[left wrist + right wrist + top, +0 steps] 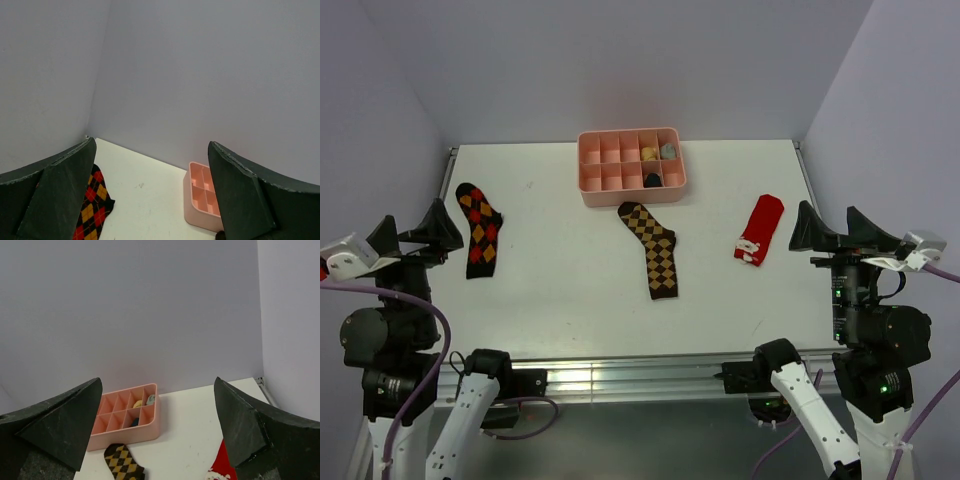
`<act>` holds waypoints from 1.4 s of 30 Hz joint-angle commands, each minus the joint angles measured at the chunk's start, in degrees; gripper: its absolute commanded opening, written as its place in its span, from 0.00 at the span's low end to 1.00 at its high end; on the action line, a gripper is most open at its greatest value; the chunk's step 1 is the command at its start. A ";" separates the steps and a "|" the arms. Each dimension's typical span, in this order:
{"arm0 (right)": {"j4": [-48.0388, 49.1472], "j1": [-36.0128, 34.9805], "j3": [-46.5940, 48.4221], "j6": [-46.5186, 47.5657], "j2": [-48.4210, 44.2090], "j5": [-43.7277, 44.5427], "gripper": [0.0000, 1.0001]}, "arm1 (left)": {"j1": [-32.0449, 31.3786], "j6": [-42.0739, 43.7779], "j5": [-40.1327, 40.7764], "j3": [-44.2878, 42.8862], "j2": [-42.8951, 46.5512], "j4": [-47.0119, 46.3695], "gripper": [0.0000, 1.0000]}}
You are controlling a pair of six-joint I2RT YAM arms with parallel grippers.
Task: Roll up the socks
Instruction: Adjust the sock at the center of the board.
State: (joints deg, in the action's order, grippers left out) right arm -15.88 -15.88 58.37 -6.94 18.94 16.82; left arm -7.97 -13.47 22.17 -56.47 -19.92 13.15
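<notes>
Confirm your left end effector (415, 233) and right end effector (837, 232) are spread apart; tan argyle sock (653, 250) lies flat on desk (560, 270).

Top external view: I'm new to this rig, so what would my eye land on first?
Three flat, unrolled socks on the white table: a red-orange argyle sock at left, a tan argyle sock in the middle, a red sock at right. Behind the middle one sits the pink tray, small items in its right compartments.
</notes>
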 commanded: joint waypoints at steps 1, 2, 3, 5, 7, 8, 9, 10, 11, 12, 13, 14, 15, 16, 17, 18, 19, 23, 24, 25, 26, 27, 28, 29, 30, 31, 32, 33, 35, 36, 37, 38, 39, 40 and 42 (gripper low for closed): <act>1.11 -0.29 -0.01 -0.26 1.01 -1.43 1.00 | -0.12 -1.81 -1.87 0.48 -0.73 -1.11 1.00; 0.59 -0.29 -0.10 -0.70 1.45 -1.61 1.00 | -0.12 -2.17 -2.13 0.57 -0.82 -1.02 1.00; 0.24 -0.29 0.08 -2.01 1.97 -1.61 1.00 | -0.12 -2.60 -2.31 0.83 -0.82 -1.02 1.00; -1.42 -0.38 0.52 -3.69 3.90 -2.75 1.00 | -0.12 -3.66 -3.97 1.27 -1.26 -1.02 1.00; -2.40 -0.29 0.43 -4.92 5.31 -5.55 1.00 | -0.12 -5.15 -4.85 2.06 -2.04 -0.84 0.99; -3.62 -0.29 0.43 -5.71 6.97 -8.35 1.00 | -0.12 -5.59 -5.73 2.41 -2.31 -0.67 0.99; -4.15 -0.29 0.34 -6.67 7.95 -9.16 1.00 | -0.12 -5.95 -6.09 3.02 -2.84 -0.14 1.00; -4.94 -0.38 0.43 -7.81 9.09 -9.96 1.00 | -0.12 -6.99 -6.44 3.29 -3.71 0.12 0.99; -6.26 -0.29 0.60 -9.48 11.27 -11.96 1.00 | -0.12 -7.53 -7.83 3.90 -4.15 0.47 0.99; -7.05 -0.29 0.69 -10.19 12.77 -13.38 1.00 | -0.12 -7.88 -8.46 4.34 -4.68 0.65 0.99; -7.58 -0.38 0.95 -10.81 14.09 -14.44 1.00 | -0.12 -8.93 -9.16 4.78 -5.82 0.91 0.99; -8.54 -0.38 0.87 -12.29 17.07 -16.27 1.00 | -0.12 -9.46 -9.95 5.57 -6.44 1.00 1.00; -8.99 -0.38 0.70 -12.92 18.58 -16.55 1.00 | -0.12 -9.90 -11.61 5.84 -7.14 1.26 1.00; -9.43 -0.38 0.43 -13.10 20.16 -16.56 1.00 | -0.12 -10.60 -12.50 6.10 -8.63 1.88 1.00; -10.48 -0.38 0.26 -13.45 22.09 -17.95 1.00 | -0.12 -11.04 -13.03 6.37 -9.42 2.14 0.99; -10.75 -0.55 0.17 -13.80 25.33 -17.96 1.00 | -0.12 -11.31 -14.51 6.80 -10.22 2.32 0.99; -10.84 -0.90 -0.53 -13.98 27.18 -18.22 1.00 | -0.12 -11.92 -15.05 7.16 -11.62 2.58 1.00; -7.69 -7.73 -2.55 -12.93 34.75 -16.91 0.99 | -0.12 -12.71 -17.69 10.40 -14.26 1.10 0.99; -7.07 -9.16 -2.73 -12.31 36.68 -15.25 0.98 | -0.21 -12.98 -17.95 11.02 -14.53 0.66 0.99; -6.54 -10.47 -3.08 -11.79 40.00 -13.50 0.96 | -0.21 -13.24 -18.48 11.81 -14.88 0.04 0.99; -5.14 -12.75 -3.17 -10.30 42.04 -13.39 0.93 | -0.21 -13.50 -18.48 13.04 -15.06 -0.83 1.00; -4.26 -13.56 -3.78 -9.50 43.62 -13.57 0.93 | -0.21 -13.68 -18.66 13.57 -15.14 -1.28 1.00; -3.55 -14.26 -3.79 -8.89 45.21 -13.57 0.92 | -0.21 -14.03 -18.66 14.19 -15.23 -1.63 1.00; -2.33 -14.88 -3.79 -7.66 48.88 -13.83 0.86 | -0.21 -14.12 -19.01 15.32 -15.23 -1.98 0.99; -2.14 -15.67 -3.18 -6.87 50.57 -14.44 0.83 | -0.21 -14.38 -19.01 15.77 -15.49 -2.33 1.00; -1.79 -16.02 -2.74 -6.16 52.50 -14.79 0.79 | -0.21 -14.47 -18.84 16.30 -15.67 -2.42 0.99; -1.70 -16.46 -2.30 -4.94 55.65 -14.97 0.74 | -0.21 -14.47 -18.57 17.17 -15.85 -2.51 0.99; -1.61 -17.25 -1.42 -4.58 57.51 -14.89 0.73 | -0.21 -14.47 -18.57 17.53 -15.85 -2.69 1.00; -1.78 -17.87 -0.72 -3.87 60.41 -14.71 0.65 | -0.21 -14.83 -18.66 18.76 -16.29 -2.95 1.00; -2.13 -18.13 -0.36 -3.87 63.38 -14.88 0.64 | -0.21 -14.91 -19.35 18.76 -16.55 -3.04 0.99; -2.23 -18.40 -0.10 -3.96 64.55 -15.15 0.62 | -0.21 -14.48 -19.71 18.76 -17.16 -2.78 0.99; -2.31 -18.40 -0.18 -4.22 65.95 -15.41 0.59 | -0.21 -14.21 -19.63 18.59 -17.34 -2.78 0.99; -2.14 -18.49 -0.36 -4.31 67.62 -15.76 0.58 | -0.21 -14.12 -19.54 18.41 -17.60 -2.60 1.00; -1.96 -19.01 -1.06 -4.48 68.50 -15.68 0.58 | -0.21 -13.77 -19.45 18.41 -17.78 -2.51 1.00; -1.44 -19.54 -2.02 -4.66 70.09 -14.89 0.56 | -0.21 -13.60 -19.36 18.50 -17.70 -2.60 0.99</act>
State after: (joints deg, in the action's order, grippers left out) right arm -19.70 -34.35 55.61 -12.32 88.23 1.37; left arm -7.99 -27.29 3.86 -37.82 -37.91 13.50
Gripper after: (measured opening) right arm 0.570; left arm 0.995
